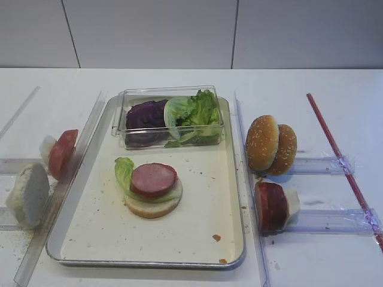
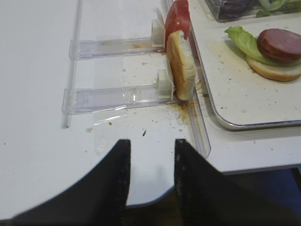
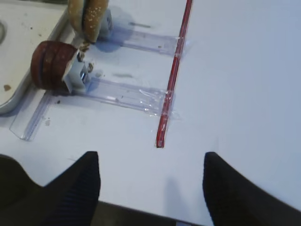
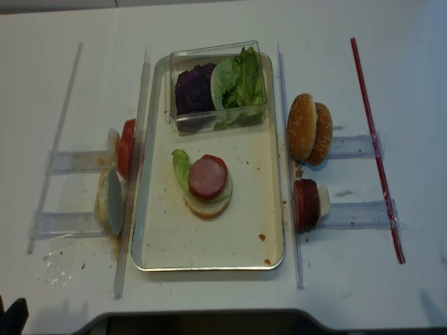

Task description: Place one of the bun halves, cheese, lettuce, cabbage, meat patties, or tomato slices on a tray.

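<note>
1. On the left of the white tabletop (image 1: 179, 76), clear plastic racks hold a pale bun half (image 1: 28, 194) on edge, with a tomato slice (image 1: 62, 153) on edge behind it, both just outside the tray's left rim.
2. The silver tray (image 1: 90, 239) sits in the middle. On its floor a flat bun round (image 1: 152, 206) carries a lettuce leaf (image 1: 124, 170) and one meat patty (image 1: 153, 179).
3. At the tray's far end a clear plastic box (image 1: 171, 116) holds purple cabbage (image 1: 146, 115) on the left and green lettuce on the right.
4. Right of the tray, two sesame bun halves (image 1: 270, 145) stand on edge in a rack; nearer, dark-rimmed meat patties (image 1: 271, 206) stand on edge against a white stop.
5. A red strip (image 1: 344, 167) runs along the far right.
6. My wrist views show my tools: my left tool (image 2: 150, 174) hangs over bare tabletop near the left racks, fingers a little apart, holding nothing.
7. My right tool (image 3: 150, 181) hangs spread wide over bare tabletop near the red strip's end, holding nothing.
</note>
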`<action>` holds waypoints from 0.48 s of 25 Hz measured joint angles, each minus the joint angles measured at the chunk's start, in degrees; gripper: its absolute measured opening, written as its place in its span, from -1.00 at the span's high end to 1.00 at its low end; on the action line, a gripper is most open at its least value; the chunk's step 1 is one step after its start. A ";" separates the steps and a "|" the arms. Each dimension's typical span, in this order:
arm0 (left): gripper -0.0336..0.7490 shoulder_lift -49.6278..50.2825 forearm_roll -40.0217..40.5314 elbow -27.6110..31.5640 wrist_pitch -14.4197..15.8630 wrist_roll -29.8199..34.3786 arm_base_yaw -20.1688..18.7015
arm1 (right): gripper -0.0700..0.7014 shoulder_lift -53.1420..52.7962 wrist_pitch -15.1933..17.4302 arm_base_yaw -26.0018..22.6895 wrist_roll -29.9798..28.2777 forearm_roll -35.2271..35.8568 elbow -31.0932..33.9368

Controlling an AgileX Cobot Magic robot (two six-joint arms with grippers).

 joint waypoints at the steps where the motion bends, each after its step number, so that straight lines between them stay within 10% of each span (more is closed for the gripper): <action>1: 0.34 0.00 0.00 0.00 0.00 0.00 0.00 | -0.44 -0.53 -0.34 0.00 -0.26 0.03 0.16; 12: 0.34 0.00 0.05 0.00 0.00 0.00 0.00 | -0.44 -4.61 -1.13 0.00 -2.68 2.01 0.43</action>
